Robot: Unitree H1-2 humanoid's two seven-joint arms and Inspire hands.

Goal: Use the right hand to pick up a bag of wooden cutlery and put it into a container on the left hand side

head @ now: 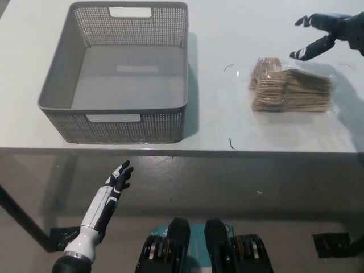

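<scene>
A clear bag of wooden cutlery lies flat on the white table, right of centre. My black right hand hovers open just above and behind the bag's far right end, fingers spread and pointing left, not touching it. A grey perforated container with nothing inside stands on the table's left half. My white left hand hangs open below the table's front edge at the lower left, away from everything.
The table's front edge runs across the middle of the view, with dark floor below it. Two small dark wire-like scraps lie on the table between the container and the bag.
</scene>
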